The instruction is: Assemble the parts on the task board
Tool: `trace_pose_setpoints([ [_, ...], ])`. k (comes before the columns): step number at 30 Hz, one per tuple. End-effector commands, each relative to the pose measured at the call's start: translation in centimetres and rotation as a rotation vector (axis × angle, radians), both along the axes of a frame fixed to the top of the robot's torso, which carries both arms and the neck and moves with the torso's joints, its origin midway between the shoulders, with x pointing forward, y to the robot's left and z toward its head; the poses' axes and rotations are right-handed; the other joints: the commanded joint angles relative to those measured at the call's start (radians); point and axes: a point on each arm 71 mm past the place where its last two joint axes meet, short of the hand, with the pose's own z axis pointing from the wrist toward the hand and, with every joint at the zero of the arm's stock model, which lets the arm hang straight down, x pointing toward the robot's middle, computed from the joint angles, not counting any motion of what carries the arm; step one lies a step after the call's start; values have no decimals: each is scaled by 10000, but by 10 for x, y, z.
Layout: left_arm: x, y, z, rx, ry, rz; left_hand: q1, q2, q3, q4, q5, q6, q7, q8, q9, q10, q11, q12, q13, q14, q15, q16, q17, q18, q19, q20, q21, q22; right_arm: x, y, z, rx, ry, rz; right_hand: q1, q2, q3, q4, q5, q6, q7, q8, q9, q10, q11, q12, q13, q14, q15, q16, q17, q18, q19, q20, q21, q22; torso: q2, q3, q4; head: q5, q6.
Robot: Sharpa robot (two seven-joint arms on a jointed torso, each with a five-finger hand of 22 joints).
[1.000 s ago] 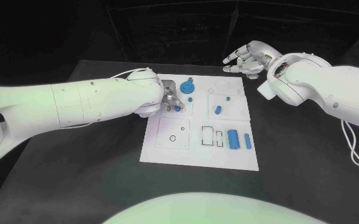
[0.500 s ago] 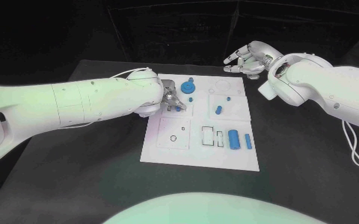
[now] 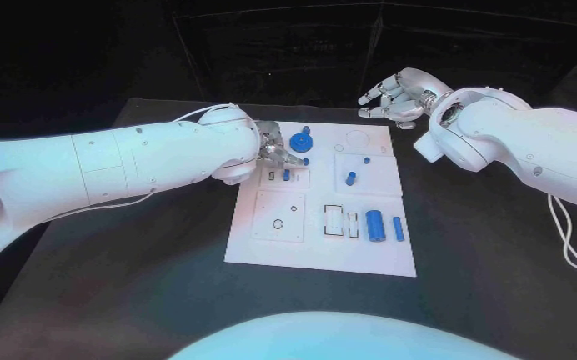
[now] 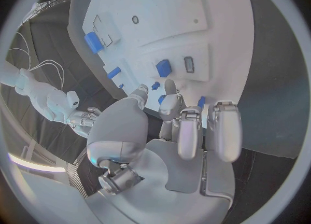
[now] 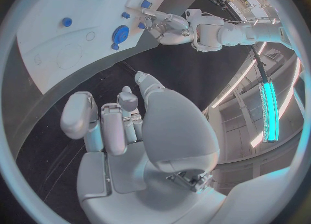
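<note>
The white task board lies in the middle of the table. My left hand hovers over its far left part with fingers apart, holding nothing, just behind a small blue block that stands in a slot. In the left wrist view that block sits beside a bare slot, ahead of my left hand. A blue gear-like piece stands right of the hand. Two pegs, a cylinder and a slim bar lie further right. My right hand hangs beyond the board's far right corner, fingers spread, nothing in it.
Outlined bare slots mark the board's near half. From the right wrist view I see the board, the gear-like piece and my left hand past my right hand. Black table surrounds the board.
My left hand has drawn back toward the board's far edge, off the small blue block, which stays in its slot. The right arm has not moved.
</note>
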Motion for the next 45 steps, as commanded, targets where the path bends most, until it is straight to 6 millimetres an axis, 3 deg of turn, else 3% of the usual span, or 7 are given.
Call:
trace_pose_setpoints([
  [1,2,3,6,-151,-66,184,244,6,-125,-11,22,-8,-54,54,17,61,-5,28,-23,1021,-59,31,2634,-92,393,-100,-2,1041,0,1,1,-33,5,85,-112,-11,2,38,-58,-33,47,28,-14,-50,8,-32,-8,461,-30,-44,216,89,-67,35,-43,-9,-8,11,0,-2,19],
  [6,9,4,30,-361,-133,35,535,98,-344,12,23,-118,-13,-17,-1,-23,26,-73,-119,1021,-36,31,2634,-74,355,-87,-70,962,0,-1,0,-64,52,76,-112,-11,2,38,-58,-33,47,28,-14,-50,8,-32,-8,461,-30,-44,216,89,-67,35,-43,-9,-4,-5,10,-30,27],
  [11,23,9,52,-139,-100,-111,839,166,-590,15,23,-286,73,-206,-95,-128,92,-183,-221,1021,20,31,2634,-57,316,-48,-140,883,1,-2,0,-98,108,67,-117,-10,0,44,-64,-38,47,27,-15,-42,8,-20,4,460,-30,-47,214,90,-71,35,-48,-17,-10,17,11,-37,85],
  [15,40,17,60,263,112,-5,1304,261,-798,-84,25,-760,295,-738,-397,-382,285,-441,-454,1021,160,31,2634,-6,195,52,-340,644,1,-2,0,-94,97,48,-114,-9,1,44,-62,-40,47,26,-15,-48,8,-25,-3,463,-30,-40,226,92,-76,36,-55,-29,0,28,-14,-8,125],
  [18,51,24,58,552,339,116,1535,364,-928,-111,23,-925,429,-1069,-636,-424,402,-443,-459,1021,266,31,2634,-7,185,143,-356,638,1,-1,0,-69,52,46,-114,-9,1,44,-62,-40,47,26,-15,-48,8,-25,-3,463,-30,-40,226,92,-76,36,-55,-29,16,13,-45,0,155],
  [23,62,33,50,997,715,233,1768,498,-1127,-113,24,-974,526,-1409,-919,-477,489,-451,-480,1021,353,31,2634,5,166,248,-388,612,1,-1,0,-50,19,49,-108,-9,3,41,-59,-44,46,25,-15,-46,7,-21,1,467,-30,-31,242,90,-71,36,-51,-19,20,1,-24,-3,185],
  [45,72,40,22,1441,1222,389,1569,737,-1924,396,23,-536,521,-1665,-1262,-370,496,-247,-330,1021,376,31,2634,-28,249,316,-248,820,2,3,0,-69,38,125,-85,-5,12,31,-37,-52,45,24,-16,-42,4,-12,8,467,-31,-35,238,91,-72,36,-55,-23,8,10,-16,74,160],
])
